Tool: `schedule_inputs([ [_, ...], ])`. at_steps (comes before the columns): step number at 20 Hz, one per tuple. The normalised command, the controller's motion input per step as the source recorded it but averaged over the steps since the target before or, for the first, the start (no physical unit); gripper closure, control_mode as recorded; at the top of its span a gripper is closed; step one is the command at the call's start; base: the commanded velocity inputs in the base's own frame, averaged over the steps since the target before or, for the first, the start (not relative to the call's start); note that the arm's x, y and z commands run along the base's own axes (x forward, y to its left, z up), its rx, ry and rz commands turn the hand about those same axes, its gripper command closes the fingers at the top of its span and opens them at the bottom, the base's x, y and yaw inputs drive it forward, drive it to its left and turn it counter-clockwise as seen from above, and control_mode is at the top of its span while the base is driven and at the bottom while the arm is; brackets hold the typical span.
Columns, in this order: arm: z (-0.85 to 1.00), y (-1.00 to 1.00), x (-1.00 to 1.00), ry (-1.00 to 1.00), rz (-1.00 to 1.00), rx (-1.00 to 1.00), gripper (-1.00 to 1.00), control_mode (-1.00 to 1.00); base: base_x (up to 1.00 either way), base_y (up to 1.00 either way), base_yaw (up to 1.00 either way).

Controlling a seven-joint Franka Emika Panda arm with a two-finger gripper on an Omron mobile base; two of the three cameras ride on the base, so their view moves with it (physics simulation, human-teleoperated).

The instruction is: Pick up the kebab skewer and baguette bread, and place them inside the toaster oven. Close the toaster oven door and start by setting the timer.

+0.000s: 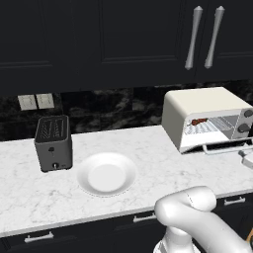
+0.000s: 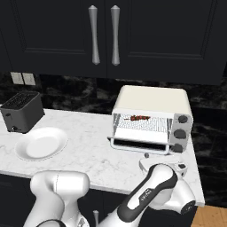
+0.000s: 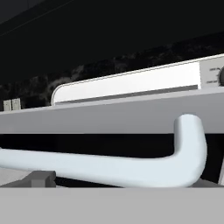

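Skewer: the skewer point(image 2: 139, 118) lies on the rack inside the oven point(image 2: 150, 119), toward the back; its dark red chunks show through the opening in both base views.
Bread: I cannot make out the loaf in the oven or on the counter point(image 1: 143, 148); whether it is in is not settled from here.
Door: the door point(image 2: 138, 146) hangs folded down, nearly flat, its white handle point(image 3: 109, 164) along the front edge.
Gripper: the gripper point(image 3: 118, 186) sits low, right at the handle, jaws spread wide with nothing between them.
Done: the skewer placement, as it looks.
Left: lift the door shut, then turn the timer knob point(image 2: 179, 133) on the right panel.
Around: a white plate point(image 1: 106, 174) lies bare on the counter, beside the dark toaster point(image 1: 53, 143).
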Motion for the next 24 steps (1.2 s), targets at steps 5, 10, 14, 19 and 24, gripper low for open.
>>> schedule_inputs([
  [5,0.59,0.33,0.35,-0.05,-0.05,0.00,-1.00,-1.00,0.00,0.00,0.00],
  [10,0.51,0.31,0.33,-0.02,-0.05,0.00,-1.00,-1.00,0.00,0.00,0.00],
  [14,0.49,0.29,0.34,0.00,-0.04,0.00,-1.00,-1.00,0.00,0.00,0.00],
  [19,0.46,0.22,0.29,0.00,-0.05,0.00,-1.00,-1.00,0.00,0.00,0.00],
  [24,0.37,0.13,0.26,0.00,-0.04,0.00,-1.00,-1.00,0.00,0.00,0.00],
])
